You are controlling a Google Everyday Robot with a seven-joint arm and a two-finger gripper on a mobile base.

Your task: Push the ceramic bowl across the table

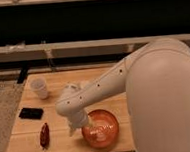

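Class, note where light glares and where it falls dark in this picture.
Camera view: glare shines inside the ceramic bowl, with the gripper at its left rim; the table is warmly lit; the background behind is dark.
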